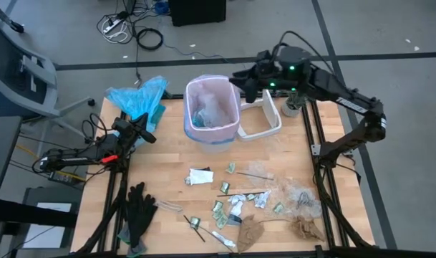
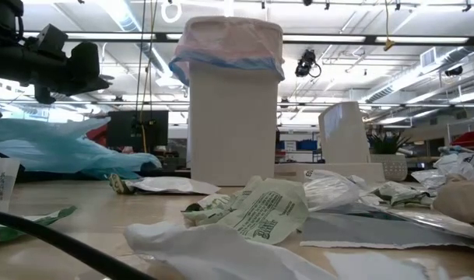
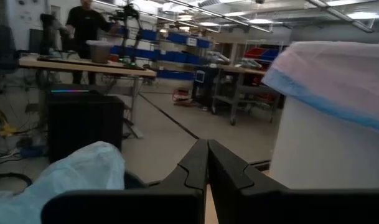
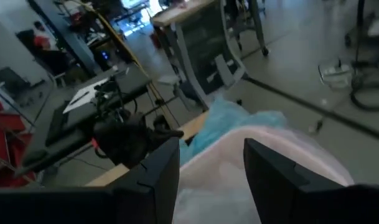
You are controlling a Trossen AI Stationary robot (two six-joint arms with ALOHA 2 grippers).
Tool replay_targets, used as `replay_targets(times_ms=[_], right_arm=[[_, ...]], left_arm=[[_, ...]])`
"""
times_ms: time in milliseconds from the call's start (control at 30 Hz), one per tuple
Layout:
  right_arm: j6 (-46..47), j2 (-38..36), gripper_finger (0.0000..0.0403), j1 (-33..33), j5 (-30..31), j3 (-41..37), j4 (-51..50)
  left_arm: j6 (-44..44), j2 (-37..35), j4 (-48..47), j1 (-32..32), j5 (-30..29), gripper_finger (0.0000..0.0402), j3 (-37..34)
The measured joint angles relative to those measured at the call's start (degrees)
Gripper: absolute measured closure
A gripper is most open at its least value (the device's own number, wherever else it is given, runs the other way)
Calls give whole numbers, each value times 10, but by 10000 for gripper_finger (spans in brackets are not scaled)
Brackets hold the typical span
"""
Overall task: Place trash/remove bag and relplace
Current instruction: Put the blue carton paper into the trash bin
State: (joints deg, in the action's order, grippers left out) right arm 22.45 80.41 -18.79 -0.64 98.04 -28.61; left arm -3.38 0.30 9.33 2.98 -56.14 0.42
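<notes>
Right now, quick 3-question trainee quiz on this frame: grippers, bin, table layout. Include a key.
1. True or false: the right gripper is over the lined bin with its fingers apart.
2. What lies on the table between the left gripper and the bin's far-left side?
A. black gloves
B. light-blue plastic bag
C. white lid
3. Fill in: the pink bag is folded over the bin's ____.

Key:
1. True; the right wrist view shows a gap between its fingers above the bag.
2. B, the light-blue plastic bag. The black gloves lie at the near-left edge.
3. Rim.
</notes>
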Motion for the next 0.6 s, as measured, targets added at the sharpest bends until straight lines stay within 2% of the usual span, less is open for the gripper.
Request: replay_targets(times_ms=[67,200,267,433,600], right_arm=[[20,-16,238,1,12,0,-53],[55,-39,238,16,53,0,-179],[72,-47,238,28,70,0,-229],[101,-51,238,67,92,0,-328],[139,-51,238,114,100,0,-402]], left_arm=[[-3,0,2,0,47,381,1],[-28,0,-2,0,195,381,18],[-28,0,7,0,249,381,27],[-56,0,18,0,269,381,70],[-36,0,19,0,269,381,124]])
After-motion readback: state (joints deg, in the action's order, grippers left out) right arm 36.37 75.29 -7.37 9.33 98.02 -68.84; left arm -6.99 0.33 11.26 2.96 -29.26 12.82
